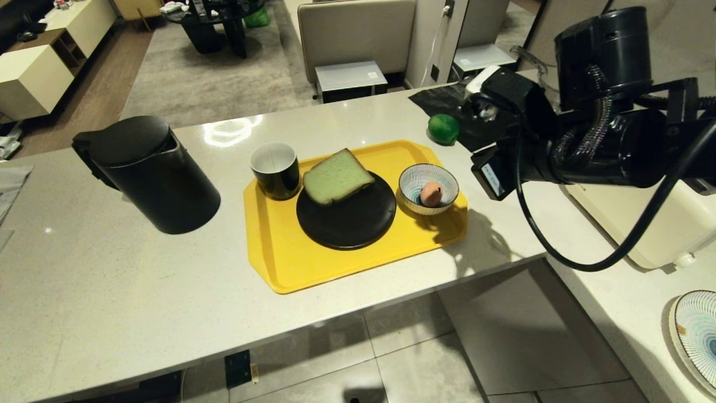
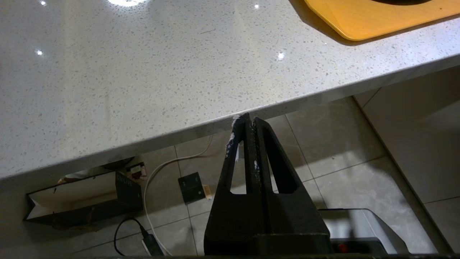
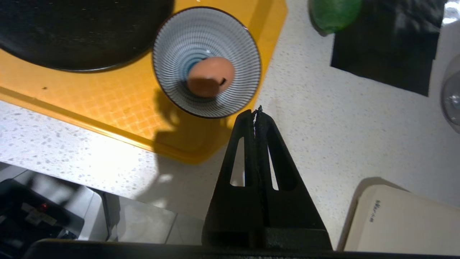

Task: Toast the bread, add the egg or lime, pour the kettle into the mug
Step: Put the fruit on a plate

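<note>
R gripper (image 3: pixel 256 111), jaws closed and empty, hovered beside striped bowl (image 3: pixel 169 43) w/ egg (image 3: pixel 210 76); bread (image 1: pixel 337 177) untoasted on plate; next needs jaws opened.

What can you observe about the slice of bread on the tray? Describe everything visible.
The bread is one thick, square, pale green slice with a thin brown crust and a spongy-looking face. It lies tilted on the far rim of a round black plate, overhanging slightly toward the mug, close beside it. The plate sits on a yellow tray. No gripper touches the bread.
</note>
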